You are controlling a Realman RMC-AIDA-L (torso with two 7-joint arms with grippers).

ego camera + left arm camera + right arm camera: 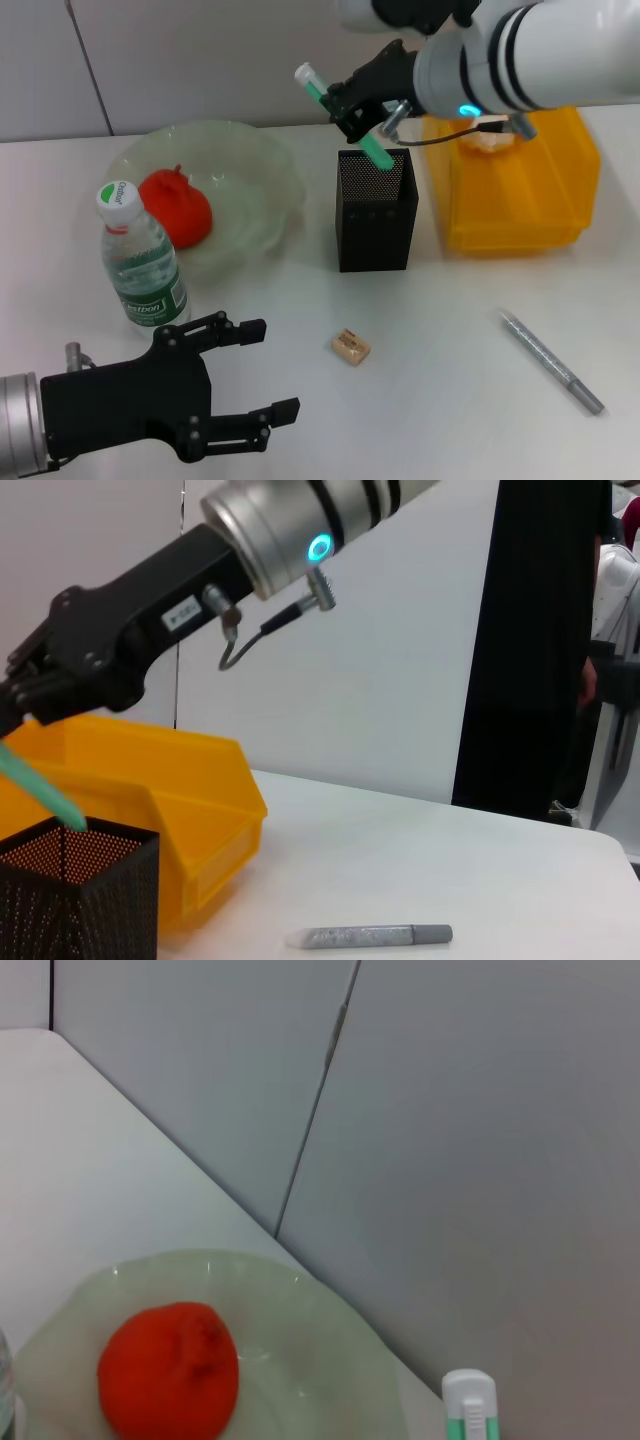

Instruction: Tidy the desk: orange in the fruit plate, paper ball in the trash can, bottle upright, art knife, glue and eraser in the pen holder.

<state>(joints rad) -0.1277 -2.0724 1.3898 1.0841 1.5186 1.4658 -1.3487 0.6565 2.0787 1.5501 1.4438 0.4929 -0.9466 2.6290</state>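
A: Right gripper (352,108)?
B: Clenched on glue (345,116), tilted, lower tip inside pen holder (375,212) rim.
A: Left gripper (262,385)?
B: Fingers spread, 7 o'clock, idle. Eraser (351,346) at 6 of holder; orange (176,207) in fruit plate (250,160); bottle (141,261) upright.

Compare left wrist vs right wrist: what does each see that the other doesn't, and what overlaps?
Left wrist only: the right gripper holding the green glue stick tilted, its lower end at the mouth of the black mesh pen holder; the yellow trash can behind the holder; and the grey art knife lying flat on the table.

Right wrist only: the orange sitting in the pale green fruit plate.

Shared: only the glue stick, whose white-capped upper end shows in the right wrist view, the white table and the wall.
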